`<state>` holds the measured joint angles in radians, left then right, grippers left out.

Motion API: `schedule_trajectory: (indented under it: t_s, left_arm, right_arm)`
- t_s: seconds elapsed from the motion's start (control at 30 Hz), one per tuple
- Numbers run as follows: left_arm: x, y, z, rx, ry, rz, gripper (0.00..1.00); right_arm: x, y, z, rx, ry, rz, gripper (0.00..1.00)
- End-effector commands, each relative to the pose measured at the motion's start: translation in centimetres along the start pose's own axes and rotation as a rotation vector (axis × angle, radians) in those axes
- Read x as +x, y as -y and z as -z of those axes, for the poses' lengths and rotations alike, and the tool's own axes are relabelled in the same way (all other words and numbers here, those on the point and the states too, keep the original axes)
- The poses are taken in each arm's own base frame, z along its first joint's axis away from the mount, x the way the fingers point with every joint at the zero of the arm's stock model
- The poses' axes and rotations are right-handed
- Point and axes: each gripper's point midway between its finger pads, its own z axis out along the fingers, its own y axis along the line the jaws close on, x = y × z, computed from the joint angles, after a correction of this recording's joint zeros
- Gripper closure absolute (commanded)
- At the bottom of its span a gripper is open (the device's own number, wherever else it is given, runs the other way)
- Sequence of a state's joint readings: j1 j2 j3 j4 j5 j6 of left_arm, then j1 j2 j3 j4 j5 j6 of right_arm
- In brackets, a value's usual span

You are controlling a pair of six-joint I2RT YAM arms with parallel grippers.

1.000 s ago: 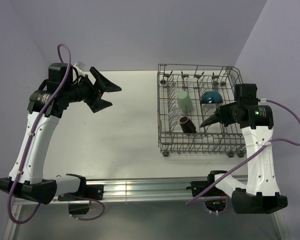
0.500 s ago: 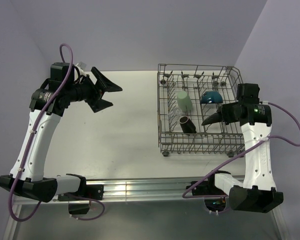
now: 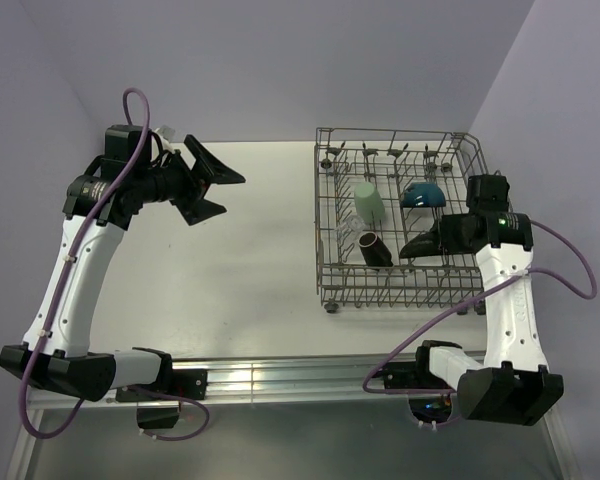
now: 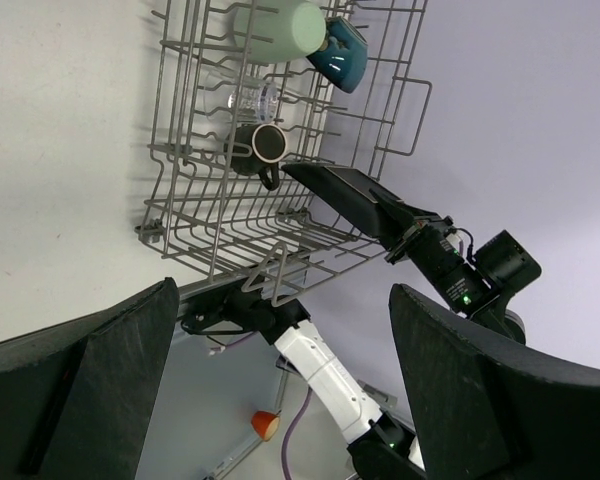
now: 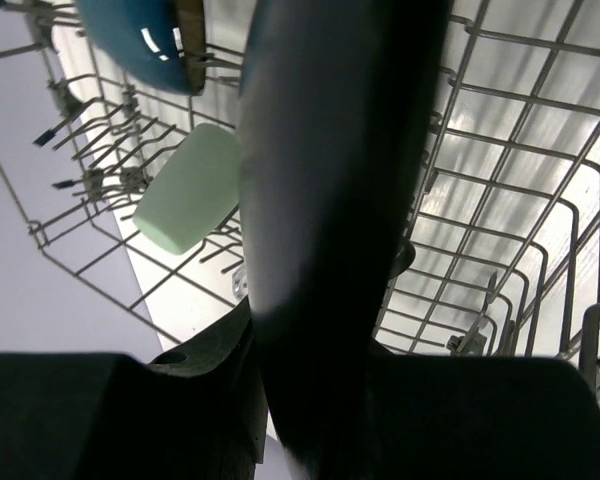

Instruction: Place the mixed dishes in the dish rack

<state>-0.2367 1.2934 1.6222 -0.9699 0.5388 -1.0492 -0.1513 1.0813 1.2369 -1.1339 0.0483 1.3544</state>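
My right claw [image 3: 425, 243] is clamped on a flat dark plate [image 5: 340, 190], held edge-on above the grey wire rack [image 3: 395, 131], just beside the brown mug [image 3: 374, 249]. The pale green cup [image 3: 369, 202] and glossy teal bowl [image 3: 421, 194] lie beyond. My left claw [image 3: 232, 192] gapes wide above the white surface [image 3: 250, 260], well apart.

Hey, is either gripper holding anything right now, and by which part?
Left gripper: open, holding nothing. Right gripper: holding a flat dark plate by its edge over the dish rack.
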Motion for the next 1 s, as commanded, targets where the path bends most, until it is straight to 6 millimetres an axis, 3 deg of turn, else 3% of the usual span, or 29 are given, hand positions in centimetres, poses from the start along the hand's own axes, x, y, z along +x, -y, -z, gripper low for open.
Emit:
schedule_trajectory:
  t_s: [0.0,0.17,0.37,0.57,0.77,0.97]
  left_arm:
    - [0.0,0.1,0.1,0.019,-0.009,-0.032,0.08]
    - [-0.2,0.0,-0.2,0.015,-0.014,-0.026,0.07]
    - [-0.2,-0.2,-0.4,0.012,-0.016,-0.021,0.08]
    - [-0.2,-0.6,-0.7,0.007,-0.026,-0.007,0.07]
    - [-0.4,-0.6,-1.1,0.006,-0.028,0.002,0.07]
    - [-0.3,-1.1,-1.3,-0.003,-0.036,0.008,0.07]
  right_arm:
    - [-1.2,-4.3,0.8,-0.179,0.038,-0.101,1.0]
    - [-1.4,-3.5,-0.3,-0.113,0.055,-0.145,1.0]
    - [-1.3,-4.3,-1.0,-0.119,0.043,-0.128,1.0]
    - [-2.6,-6.4,2.4,-0.19,0.092,-0.121,1.0]
    - [-2.3,-6.8,2.8,-0.197,0.074,-0.104,1.0]
    - [-2.5,-8.3,4.9,-0.258,0.072,-0.106,1.0]
